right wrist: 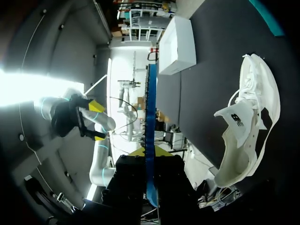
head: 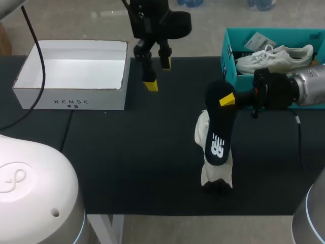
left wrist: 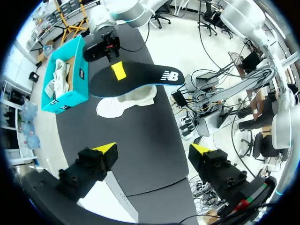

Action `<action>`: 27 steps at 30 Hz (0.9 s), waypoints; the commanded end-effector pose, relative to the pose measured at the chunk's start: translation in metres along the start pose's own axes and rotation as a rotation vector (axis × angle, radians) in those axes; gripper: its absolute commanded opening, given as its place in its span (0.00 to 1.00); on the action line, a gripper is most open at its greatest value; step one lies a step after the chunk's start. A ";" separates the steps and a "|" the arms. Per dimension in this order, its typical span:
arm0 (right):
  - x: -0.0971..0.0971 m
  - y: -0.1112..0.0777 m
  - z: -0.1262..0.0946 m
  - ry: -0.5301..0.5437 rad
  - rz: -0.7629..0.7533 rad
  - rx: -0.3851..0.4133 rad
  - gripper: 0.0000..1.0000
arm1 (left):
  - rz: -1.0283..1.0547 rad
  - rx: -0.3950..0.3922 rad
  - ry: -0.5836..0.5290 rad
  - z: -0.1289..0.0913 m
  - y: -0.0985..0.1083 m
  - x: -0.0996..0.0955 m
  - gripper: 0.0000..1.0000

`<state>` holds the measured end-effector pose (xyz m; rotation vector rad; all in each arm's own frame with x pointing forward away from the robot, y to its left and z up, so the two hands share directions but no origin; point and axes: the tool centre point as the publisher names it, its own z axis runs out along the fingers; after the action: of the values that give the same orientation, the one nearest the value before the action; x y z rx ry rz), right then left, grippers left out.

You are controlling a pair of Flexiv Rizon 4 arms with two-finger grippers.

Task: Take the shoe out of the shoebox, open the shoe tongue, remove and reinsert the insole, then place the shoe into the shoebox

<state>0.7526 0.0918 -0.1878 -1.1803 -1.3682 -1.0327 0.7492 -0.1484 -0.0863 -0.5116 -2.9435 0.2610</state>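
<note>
A white shoe (head: 214, 170) lies on its side on the black mat, tongue pulled open (right wrist: 248, 126). Above it hangs its black insole (head: 218, 133), held level by its toe end in my right gripper (head: 227, 100), which is shut on it. In the right wrist view the insole (right wrist: 150, 117) shows edge-on, pinched between the yellow tips of my right gripper (right wrist: 150, 152). My left gripper (head: 157, 75) hangs open and empty over the mat's far middle, well apart from the shoe. From the left wrist view, the insole (left wrist: 136, 78) and shoe (left wrist: 126, 101) lie far ahead of my left gripper (left wrist: 153, 150).
An empty white shoebox (head: 30, 94) stands at the far left. A teal shoebox (head: 229, 56) at the far right holds a second white shoe (head: 274, 56). The black mat (head: 127, 152) covers the table.
</note>
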 end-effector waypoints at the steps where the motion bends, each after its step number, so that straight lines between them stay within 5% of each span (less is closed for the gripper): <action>1: -0.007 0.016 0.022 0.014 0.001 0.053 0.00 | 0.190 -0.011 -0.013 0.000 -0.004 0.006 1.00; 8: -0.009 0.015 0.037 0.026 0.004 0.087 0.00 | 0.426 -0.024 -0.064 0.000 -0.019 0.012 1.00; 17: -0.011 0.008 0.037 0.026 0.010 0.095 0.00 | 0.539 -0.013 -0.067 -0.005 -0.035 -0.015 1.00; 27: -0.011 0.006 0.037 0.026 0.016 0.094 0.00 | 0.793 -0.037 -0.027 0.007 -0.050 -0.019 1.00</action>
<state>0.7548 0.1274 -0.2035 -1.0983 -1.3709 -0.9569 0.7502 -0.1934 -0.0832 -1.6281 -2.6367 0.3227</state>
